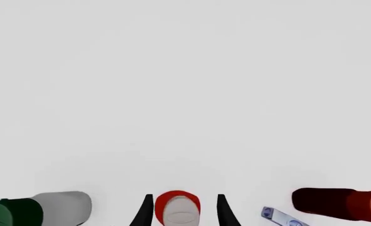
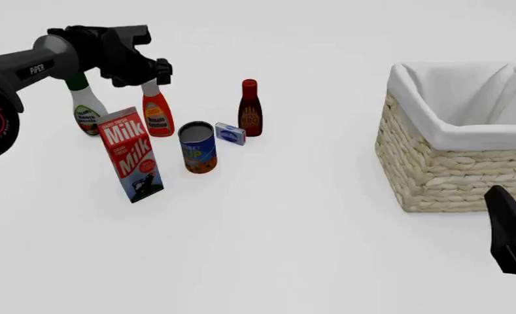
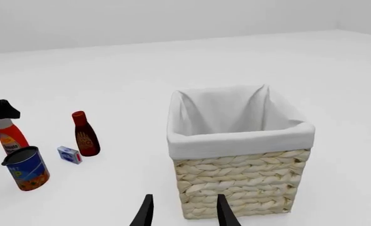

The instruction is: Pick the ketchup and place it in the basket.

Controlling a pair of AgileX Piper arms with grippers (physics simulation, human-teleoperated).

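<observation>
The ketchup (image 2: 157, 114) stands upright at the back left, a red-orange bottle with a white cap. My left gripper (image 2: 150, 75) hangs just above it, open. In the left wrist view its fingers (image 1: 146, 213) stand on either side of the ketchup cap (image 1: 179, 212) with small gaps. The ketchup also shows in the right wrist view (image 3: 11, 137). The basket (image 2: 441, 170) stands at the right, wicker with white lining. My right gripper (image 3: 184, 214) is open and empty, low in front of the basket (image 3: 235, 188); it shows at the lower right of the front view (image 2: 503, 212).
A white bottle with green cap (image 2: 87, 108) stands left of the ketchup and a tilted milk carton (image 2: 134, 154) in front of it. A can (image 2: 198, 147), a small blue box (image 2: 229, 133) and a dark-red bottle (image 2: 250, 108) stand to its right.
</observation>
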